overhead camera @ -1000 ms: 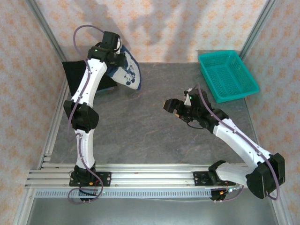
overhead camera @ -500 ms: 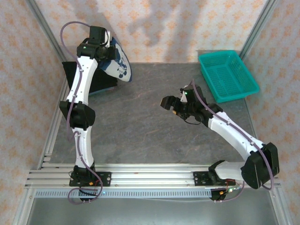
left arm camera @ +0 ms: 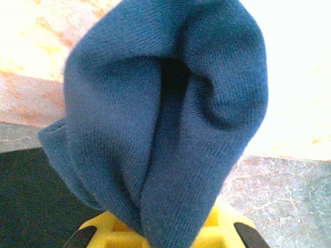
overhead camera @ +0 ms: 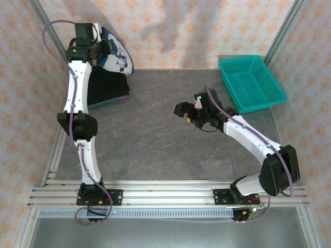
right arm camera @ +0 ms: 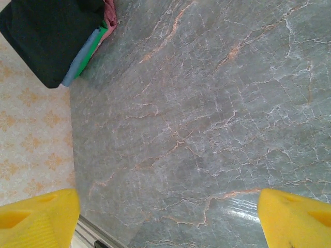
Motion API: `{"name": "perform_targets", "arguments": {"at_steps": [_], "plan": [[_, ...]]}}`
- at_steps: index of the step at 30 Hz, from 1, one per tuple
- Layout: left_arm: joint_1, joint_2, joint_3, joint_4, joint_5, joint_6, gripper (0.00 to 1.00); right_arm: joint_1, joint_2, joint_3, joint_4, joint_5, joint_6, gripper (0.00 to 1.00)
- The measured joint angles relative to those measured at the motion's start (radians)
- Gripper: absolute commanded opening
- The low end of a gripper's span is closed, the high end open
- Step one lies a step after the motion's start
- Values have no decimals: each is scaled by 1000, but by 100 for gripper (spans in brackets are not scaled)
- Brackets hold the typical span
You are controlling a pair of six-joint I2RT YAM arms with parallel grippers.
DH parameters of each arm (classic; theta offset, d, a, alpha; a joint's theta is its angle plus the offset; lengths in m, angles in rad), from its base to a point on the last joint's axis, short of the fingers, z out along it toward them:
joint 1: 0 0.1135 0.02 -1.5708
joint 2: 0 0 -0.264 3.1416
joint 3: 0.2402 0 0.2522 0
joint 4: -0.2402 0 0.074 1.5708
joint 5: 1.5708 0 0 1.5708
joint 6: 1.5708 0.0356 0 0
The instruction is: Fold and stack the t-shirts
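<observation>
Navy t-shirt hangs bunched in the left jaws, clamped on its cloth, raised at the far left corner above the black t-shirt lying folded on the table. Right jaws stand wide apart over the table's middle.

White arms, black joints, purple cables.

We see a navy shirt with a white print and a plain black shirt. The basket is teal, the table veined grey.
</observation>
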Motion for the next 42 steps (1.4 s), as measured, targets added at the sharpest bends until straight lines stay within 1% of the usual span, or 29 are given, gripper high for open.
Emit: {"name": "perform_targets", "arguments": {"at_steps": [3, 6, 8, 13, 15, 18, 21, 24, 29, 35, 42], "plan": [[28, 0, -3, -1, 19, 4, 0, 0, 17, 5, 5, -20, 0, 89], [47, -1, -47, 1, 37, 12, 0, 0, 32, 5, 7, -37, 0, 89], [54, -1, -110, 3, 47, 21, 0, 0, 36, 5, 7, -43, 0, 89], [68, -6, -346, 19, 80, 26, 0, 0, 37, 5, 8, -51, 1, 89], [94, -16, -452, 42, 100, 13, 0, 0, 37, 5, 9, -53, 2, 89], [151, -21, -524, 44, 105, 8, 0, 0, 38, 5, 21, -54, 8, 89], [202, -24, -528, 45, 108, 8, 0, 0, 41, 5, 30, -54, 12, 89], [229, -37, -528, 45, 108, 9, 0, 0, 48, 5, 38, -55, 17, 89], [225, -42, -514, 37, 108, 20, 0, 0, 55, 5, 38, -54, 20, 89], [224, -37, -436, 7, 108, 54, 0, 0, 55, 5, 38, -54, 19, 89], [269, -29, -430, -10, 125, 58, 0, 0, 58, 12, 36, -54, 19, 89]]}}
